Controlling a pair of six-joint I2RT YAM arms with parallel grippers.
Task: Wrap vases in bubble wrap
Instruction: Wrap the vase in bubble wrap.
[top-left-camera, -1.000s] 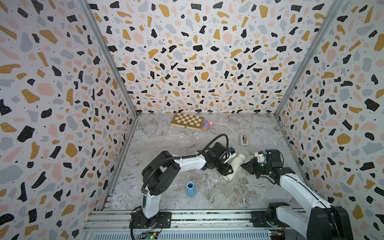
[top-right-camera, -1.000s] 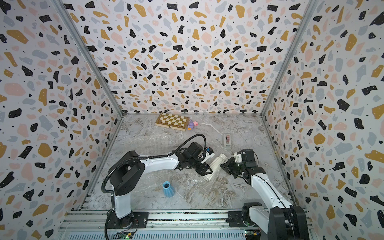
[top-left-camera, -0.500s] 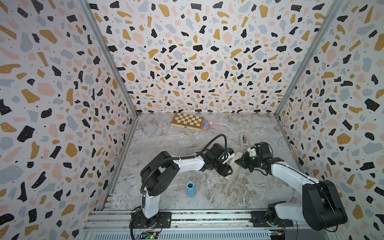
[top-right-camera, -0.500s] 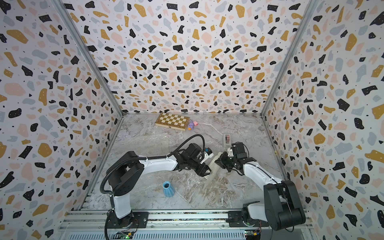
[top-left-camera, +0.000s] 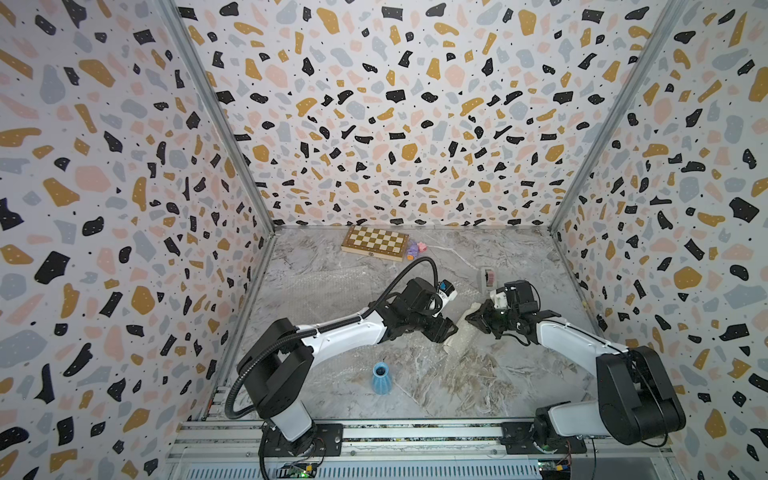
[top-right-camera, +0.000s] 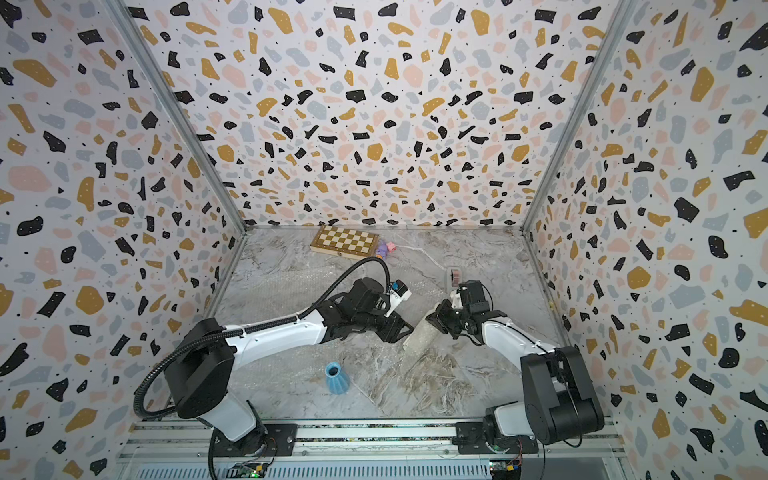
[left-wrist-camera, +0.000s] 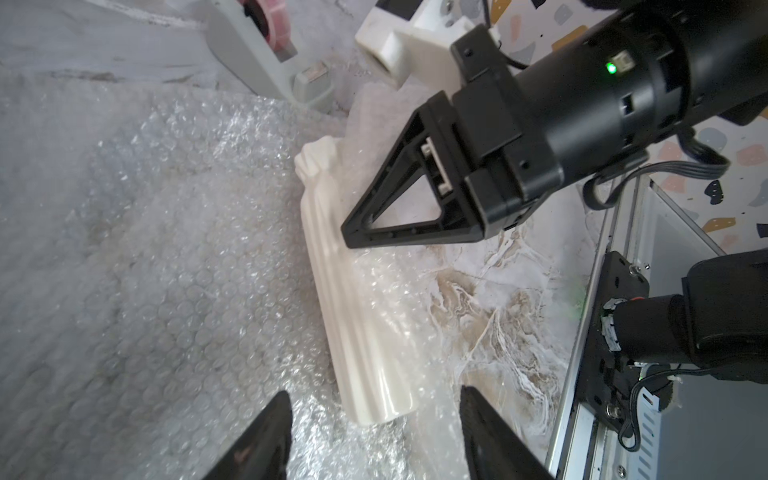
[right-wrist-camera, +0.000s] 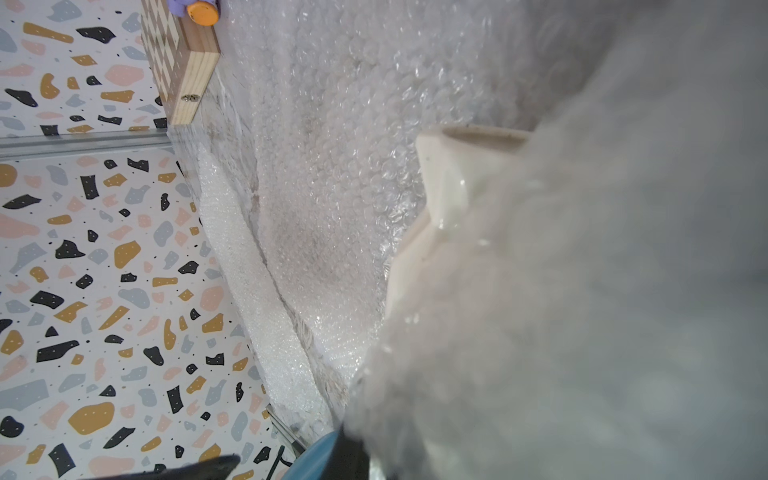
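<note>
Cream vase (left-wrist-camera: 357, 324) lying on its side on bubble wrap (left-wrist-camera: 166, 249) on the worktop (top-left-camera: 457, 386), left hand (left-wrist-camera: 374, 395) open astride its base, right hand (left-wrist-camera: 351, 239) over its neck end, cannot tell whether gripping, blue vase (top-left-camera: 380, 377) upright, well apart.

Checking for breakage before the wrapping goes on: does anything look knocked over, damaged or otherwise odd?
The tall cream-white ribbed vase lies on its side on the clear bubble wrap, which looks deliberate for rolling. No cracks are visible. The small light blue ribbed vase stands upright and unwrapped.
</note>
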